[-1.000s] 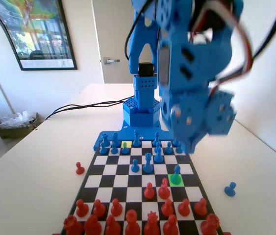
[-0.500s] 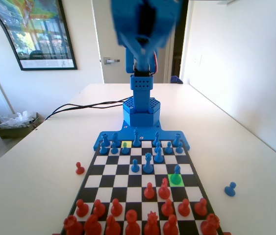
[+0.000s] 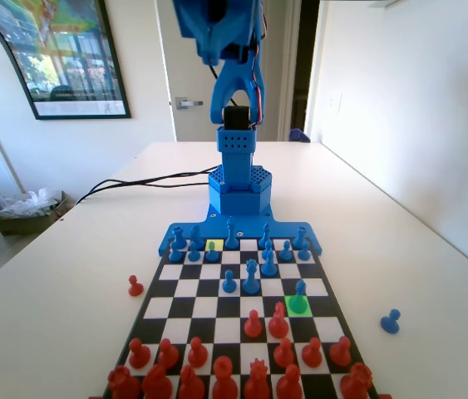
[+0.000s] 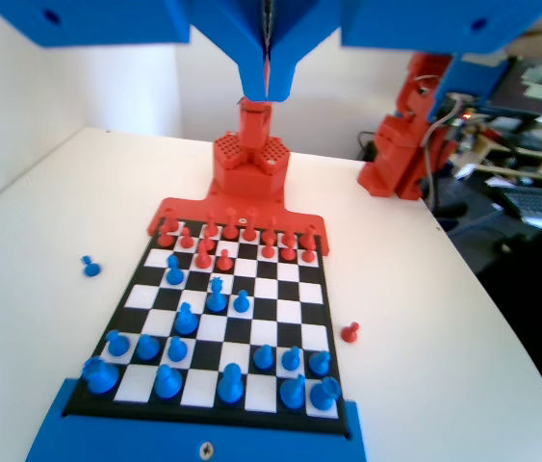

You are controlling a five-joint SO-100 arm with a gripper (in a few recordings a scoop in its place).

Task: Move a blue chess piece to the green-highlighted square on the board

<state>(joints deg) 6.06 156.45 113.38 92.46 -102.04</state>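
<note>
A small blue chess piece [image 3: 299,293] with a knob top stands upright on the green-highlighted square [image 3: 298,306], right of the board's middle in the fixed view. The wrist view has this same piece [image 4: 174,273] on the board's left side, just ahead of the red ranks. My gripper [image 4: 267,87] hangs high above the board's far, blue end. Its jaws are pressed together with nothing between them. In the fixed view the blue arm [image 3: 221,33] is raised and folded back over its base, far from the piece.
A paler yellow-green square [image 3: 214,246] lies in the blue back rows. One blue pawn [image 3: 391,321] and one red pawn [image 3: 135,286] stand off the board on the table. One red piece stands on a square next to the green one. Cables [image 3: 142,179] trail left of the base.
The arm has swung up and back from over the board's right side to above its base. The blue piece has stayed on the green square.
</note>
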